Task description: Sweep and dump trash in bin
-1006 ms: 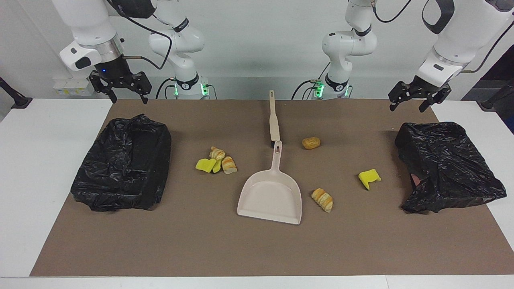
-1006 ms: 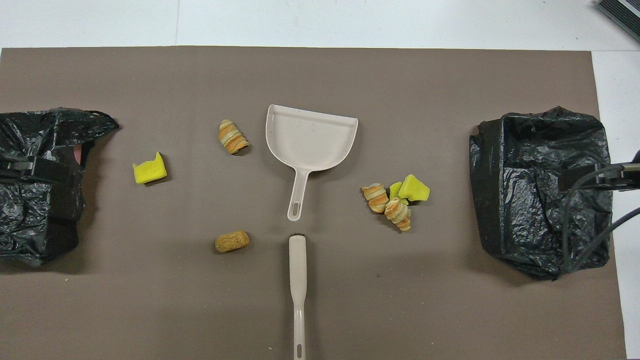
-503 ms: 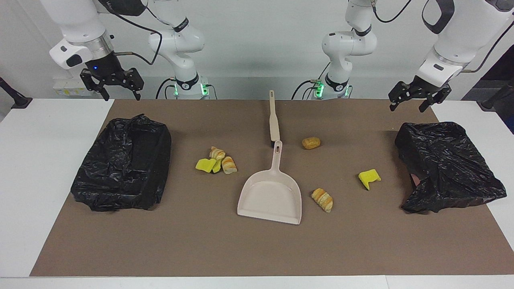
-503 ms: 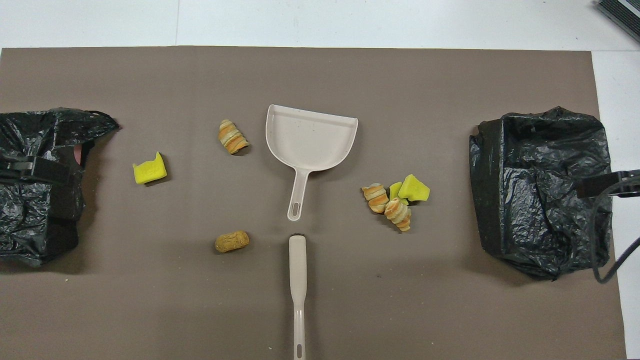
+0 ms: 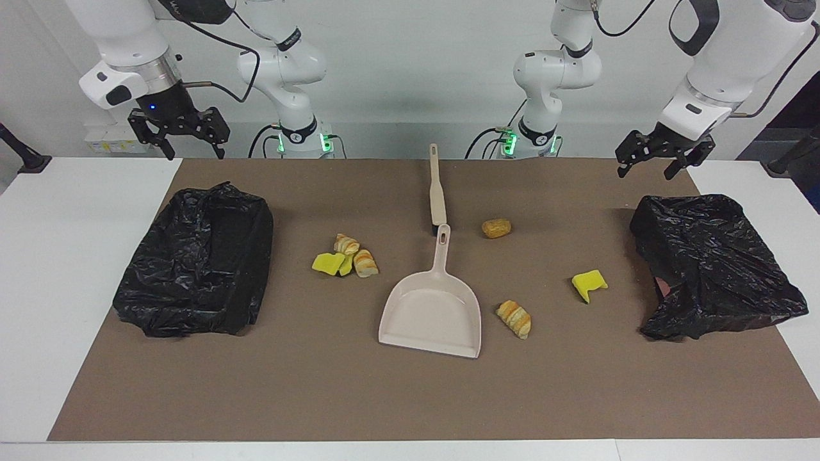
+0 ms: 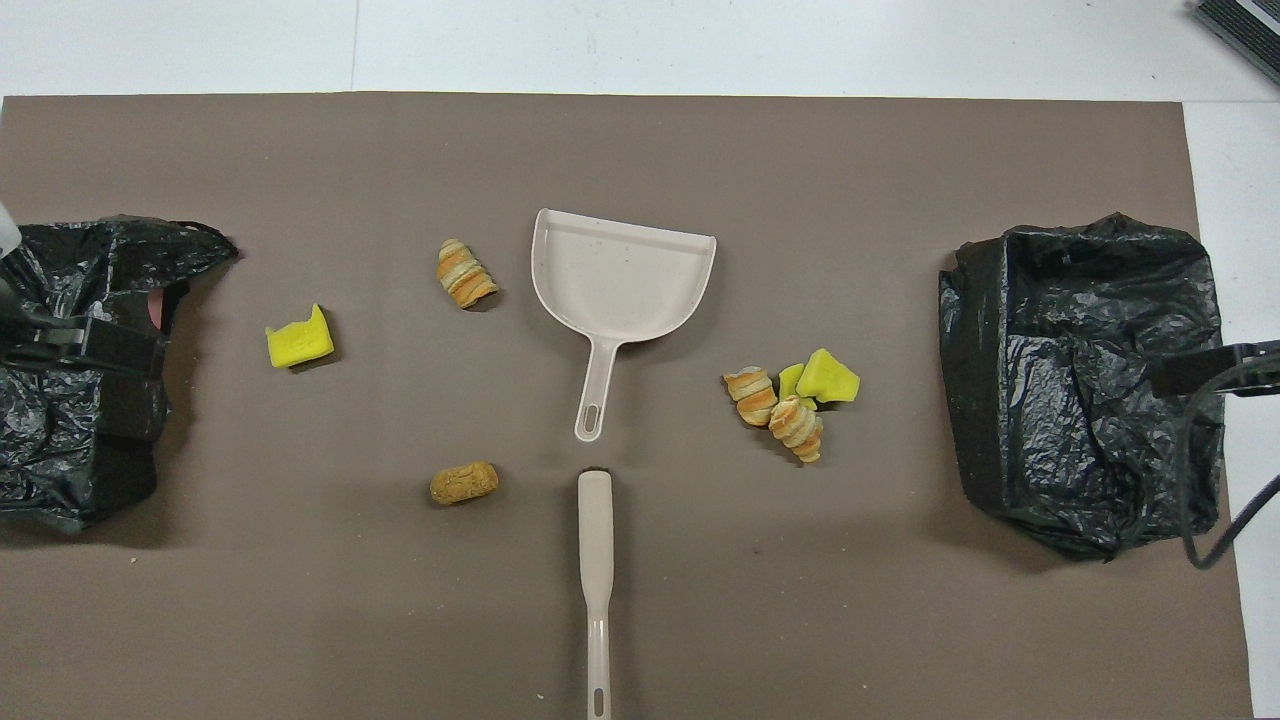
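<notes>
Since a second ago the right claw has barely moved; both it and the left claw hang open and empty. From above, trash flanks the dustpan; I'd grab the brush low on its handle first

Am watching through two cameras. Facing camera is sitting high across tabletop, looking back at both arms' bases. Overhead camera is hanging above robots' end, looking forward, steeply down, somewhat closer. Both are sharing brown mat, dustpan, two black-bagged bins, half turn apart.
</notes>
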